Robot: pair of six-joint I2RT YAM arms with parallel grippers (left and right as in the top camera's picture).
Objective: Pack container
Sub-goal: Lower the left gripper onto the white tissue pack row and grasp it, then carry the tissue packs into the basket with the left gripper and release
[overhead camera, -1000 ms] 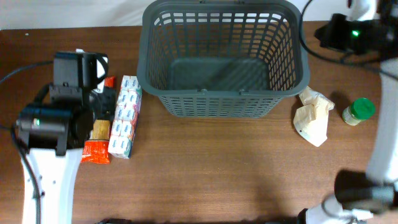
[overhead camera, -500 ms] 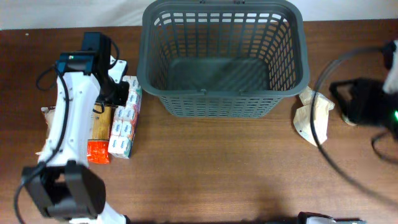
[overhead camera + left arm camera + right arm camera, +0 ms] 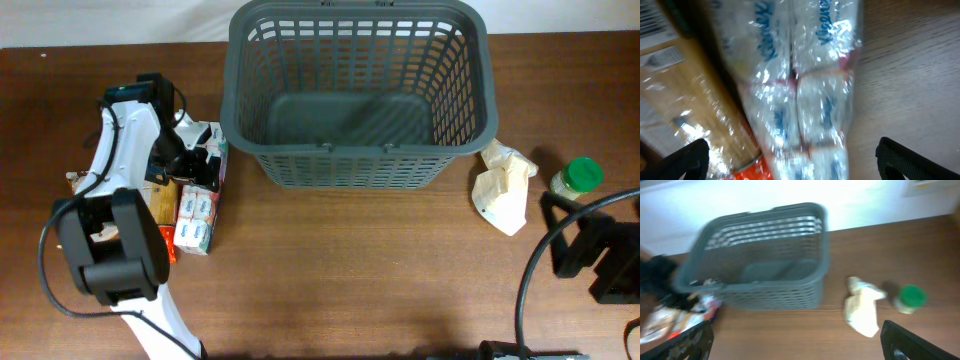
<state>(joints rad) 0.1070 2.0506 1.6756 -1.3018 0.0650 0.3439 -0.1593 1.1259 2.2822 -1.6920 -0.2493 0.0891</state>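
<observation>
Overhead: left gripper (image 3: 203,160), fingers wide, hangs over the tissue pack (image 3: 198,210), whose long axis runs near-far beside the basket (image 3: 360,165). Right gripper (image 3: 797,342), also wide, is well apart.

The container (image 3: 350,165) is a large dark grey plastic basket with lattice-slotted sides and a rounded rectangular rim. It stands upright, open side up, at the far middle of the scene, long sides running left to right, its solid floor fully showing.

tissue pack (image 3: 197,212): clear wrap, lying flat on the bench (image 3: 350,280), brown packet (image 3: 162,204) right against it
green-lidded jar (image 3: 577,179): upright, far right
cream bag (image 3: 503,188): crumpled, near the jar
</observation>
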